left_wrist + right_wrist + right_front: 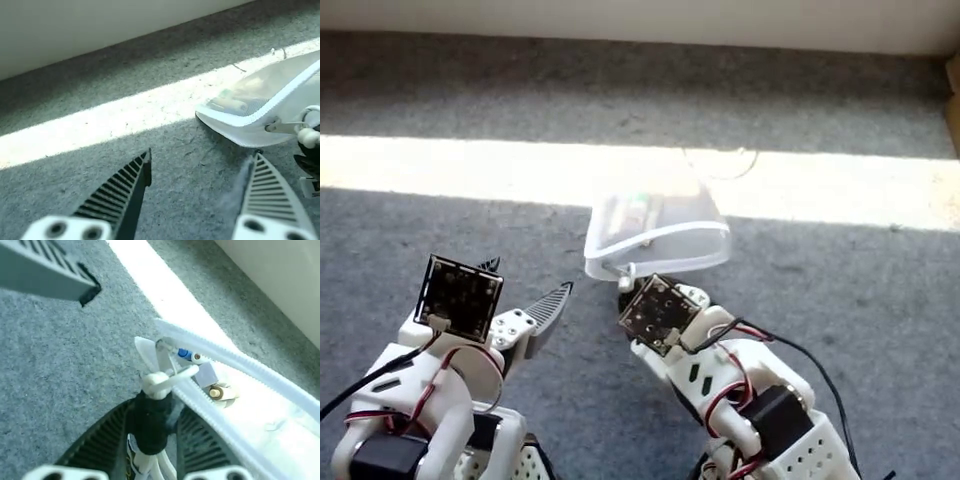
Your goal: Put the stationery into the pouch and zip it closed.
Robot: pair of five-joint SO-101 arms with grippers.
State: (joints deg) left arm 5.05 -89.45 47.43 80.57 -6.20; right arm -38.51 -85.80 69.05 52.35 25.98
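A translucent white pouch (655,235) lies on grey carpet, half in a band of sunlight. Its zip mouth (215,390) gapes toward the arms. Stationery shows inside: a greenish item (227,102) behind the mesh wall, and a small blue piece (184,353) and a pale block (206,374) near the zip. My right gripper (152,415) sits at the pouch's near corner (628,283), shut on the black zip pull (150,422) with its white cord loop (162,381). My left gripper (202,157) hangs open over bare carpet just left of the pouch (250,110), holding nothing.
A pale wall (640,15) runs along the far edge of the carpet. The sunlit strip (460,165) crosses the floor from side to side. Open carpet lies left of the pouch and beyond it.
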